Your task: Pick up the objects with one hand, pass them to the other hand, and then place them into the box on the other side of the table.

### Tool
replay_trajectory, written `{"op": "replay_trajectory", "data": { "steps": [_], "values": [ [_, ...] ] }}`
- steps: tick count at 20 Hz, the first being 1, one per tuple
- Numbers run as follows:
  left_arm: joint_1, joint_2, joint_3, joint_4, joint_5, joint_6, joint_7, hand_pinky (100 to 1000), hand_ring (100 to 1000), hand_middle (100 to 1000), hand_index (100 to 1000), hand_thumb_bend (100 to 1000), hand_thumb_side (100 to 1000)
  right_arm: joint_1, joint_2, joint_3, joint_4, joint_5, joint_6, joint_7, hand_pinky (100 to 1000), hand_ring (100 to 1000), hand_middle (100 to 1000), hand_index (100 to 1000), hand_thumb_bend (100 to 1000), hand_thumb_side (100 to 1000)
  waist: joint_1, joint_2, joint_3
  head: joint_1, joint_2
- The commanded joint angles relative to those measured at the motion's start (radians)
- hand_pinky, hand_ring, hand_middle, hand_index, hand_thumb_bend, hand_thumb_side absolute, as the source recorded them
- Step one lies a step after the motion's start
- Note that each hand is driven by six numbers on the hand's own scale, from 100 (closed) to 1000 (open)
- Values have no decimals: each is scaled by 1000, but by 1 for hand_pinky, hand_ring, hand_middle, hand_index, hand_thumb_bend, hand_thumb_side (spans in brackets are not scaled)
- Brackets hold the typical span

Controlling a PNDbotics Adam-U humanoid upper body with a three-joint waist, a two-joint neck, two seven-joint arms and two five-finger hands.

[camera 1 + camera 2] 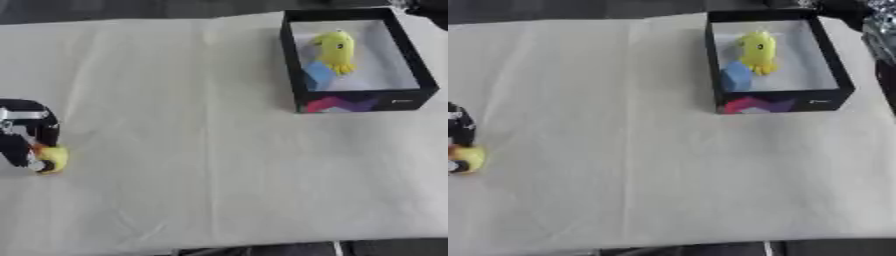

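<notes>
At the far left edge my left hand (24, 135) is curled round a small yellow object (54, 159) with an orange spot, down at the tablecloth. A black box (360, 102) with a white inside stands at the back right. In it lie a yellow plush toy (335, 49) and a blue object (318, 76). A dark part of my right arm (846, 10) shows at the top right corner behind the box; its hand is hidden.
A cream cloth (201, 140) covers the whole table. The table's front edge runs along the bottom of the view, with dark floor below it. The box's front wall carries a pink and purple pattern (337, 104).
</notes>
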Motion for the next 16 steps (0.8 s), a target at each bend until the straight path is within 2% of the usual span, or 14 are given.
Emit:
{"op": "replay_trajectory", "data": {
  "steps": [1,8,16],
  "values": [
    [-15,16,14,6,-3,-4,-9,715,592,480,527,492,100,-11,-30,-13,-6,-7,0,-4,979,1000,823,1000,100,444,-3,-31,-1,2,4],
    [-20,23,25,-3,51,23,15,695,575,472,527,421,100,-8,-31,-11,-3,-14,1,1,980,1000,823,1000,100,456,-1,-37,0,1,3],
    [-24,58,35,-66,103,60,71,678,538,440,496,448,100,-4,-35,-11,3,-10,0,0,979,1000,822,1000,100,460,2,-38,0,-2,0]
  ]
}}
